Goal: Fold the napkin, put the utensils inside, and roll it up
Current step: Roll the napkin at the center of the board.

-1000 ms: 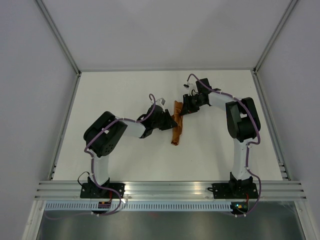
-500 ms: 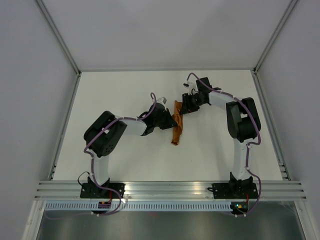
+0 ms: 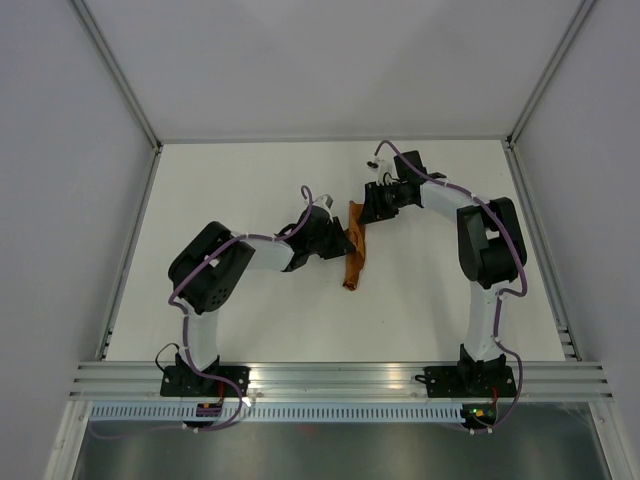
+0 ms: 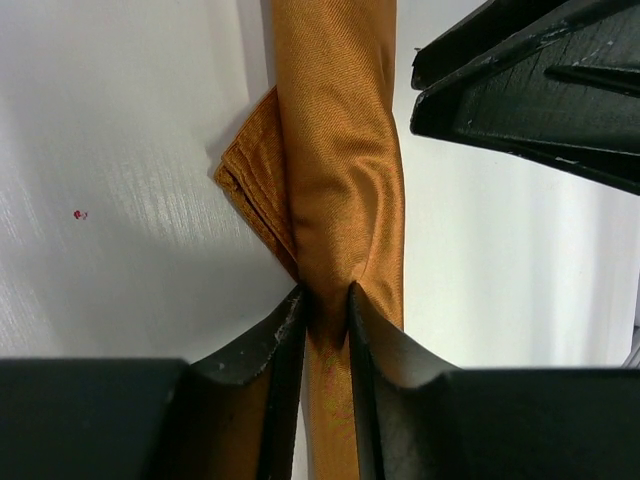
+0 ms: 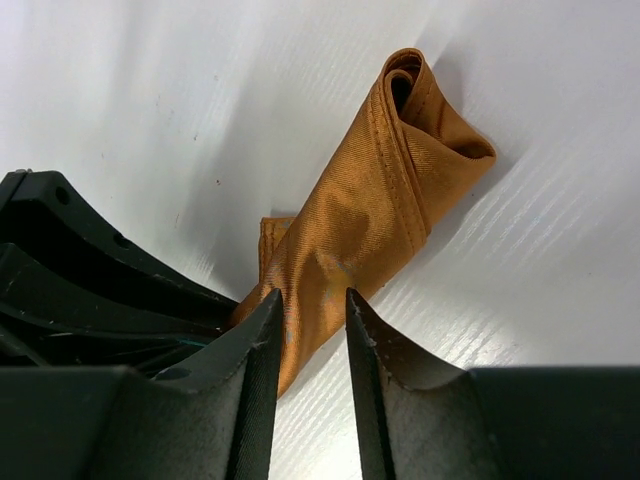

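Observation:
The rust-orange napkin [image 3: 355, 252] lies on the white table as a narrow roll, also seen in the left wrist view [image 4: 340, 150] and the right wrist view [image 5: 385, 195]. My left gripper [image 3: 345, 240] [image 4: 327, 298] is shut on the roll's middle, pinching the cloth between its tips. My right gripper [image 3: 366, 210] [image 5: 312, 300] sits over the roll's far end with its jaws slightly apart, and the cloth runs slantwise under them, dented by the left tip. A folded corner [image 4: 250, 170] sticks out of the roll's side.
The two grippers are close together: the right one's black fingers [image 4: 530, 70] fill the left wrist view's top right, and the left one's body [image 5: 90, 270] shows in the right wrist view. The white table [image 3: 240, 180] is walled on three sides, with an aluminium rail [image 3: 340, 378] at the near edge.
The right arm's wrist and forearm have shifted a little toward the far side. The left gripper and the roll have stayed in place.

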Available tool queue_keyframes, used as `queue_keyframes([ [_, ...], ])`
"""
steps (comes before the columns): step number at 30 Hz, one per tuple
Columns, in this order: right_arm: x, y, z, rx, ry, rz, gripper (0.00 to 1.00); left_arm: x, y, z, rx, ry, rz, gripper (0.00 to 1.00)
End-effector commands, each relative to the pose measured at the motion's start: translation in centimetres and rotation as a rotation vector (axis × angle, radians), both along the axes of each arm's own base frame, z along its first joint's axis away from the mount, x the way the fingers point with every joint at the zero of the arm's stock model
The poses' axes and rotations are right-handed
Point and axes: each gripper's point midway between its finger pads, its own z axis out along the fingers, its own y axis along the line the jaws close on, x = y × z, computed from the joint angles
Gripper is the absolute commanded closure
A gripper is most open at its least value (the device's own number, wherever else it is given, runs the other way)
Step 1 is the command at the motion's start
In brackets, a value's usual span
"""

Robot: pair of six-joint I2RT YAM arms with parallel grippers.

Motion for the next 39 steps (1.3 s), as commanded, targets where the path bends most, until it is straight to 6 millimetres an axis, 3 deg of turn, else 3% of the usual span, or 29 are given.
queue_keyframes([
  [1,0.7,0.5,1.4,0.033,-0.027,0.014,0.63,-6.6,8.2,-10.8,0.381,0.285,0.046,0.70],
  [10,0.5,1.5,1.6,0.085,0.003,0.045,0.66,-6.4,8.2,-10.4,0.378,0.254,0.030,0.62],
  [16,1.1,1.8,1.0,0.088,0.026,0.041,0.67,-6.3,8.2,-10.5,0.377,0.254,0.028,0.61],
  [19,1.2,1.8,-1.3,0.066,0.072,0.027,0.70,-6.3,8.1,-10.3,0.376,0.249,0.024,0.60],
  [27,1.9,1.9,-3.6,0.001,0.078,0.013,0.71,-5.8,7.8,-9.2,0.357,0.205,0.016,0.53],
  [39,1.8,2.0,-1.4,0.016,0.041,0.028,0.72,-4.8,8.0,-7.5,0.344,0.128,0.035,0.53],
])
